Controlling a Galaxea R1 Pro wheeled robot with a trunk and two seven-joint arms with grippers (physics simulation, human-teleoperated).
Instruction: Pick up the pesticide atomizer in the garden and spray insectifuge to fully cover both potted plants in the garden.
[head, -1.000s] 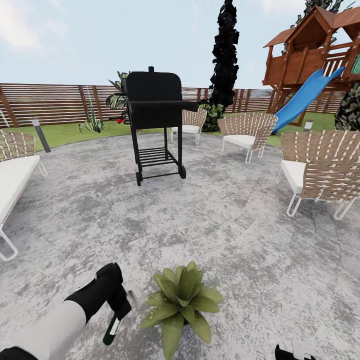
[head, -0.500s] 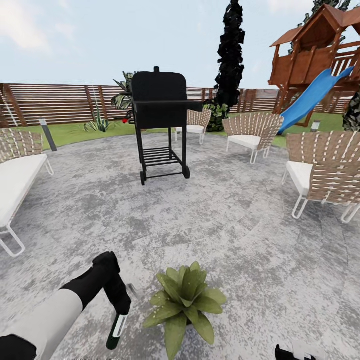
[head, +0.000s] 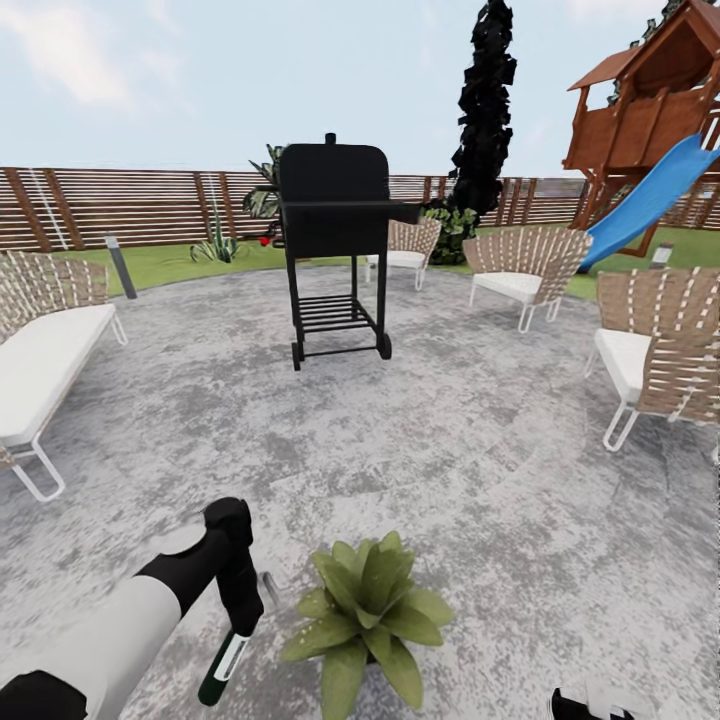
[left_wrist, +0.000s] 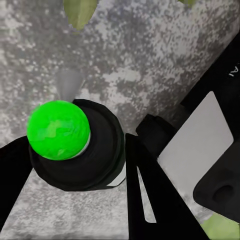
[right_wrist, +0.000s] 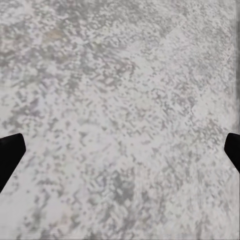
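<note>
Now; left jaws hold pesticide atomizer beside potted plant; right jaws spread wide over patio

Back garden (fence, grill, slide) with patio.

The patio looks like rough, mottled grey stone. The grill is matt black metal. The chairs have woven tan straps on white metal frames. The fence is brown slatted wood. The slide looks like smooth blue plastic.
</note>
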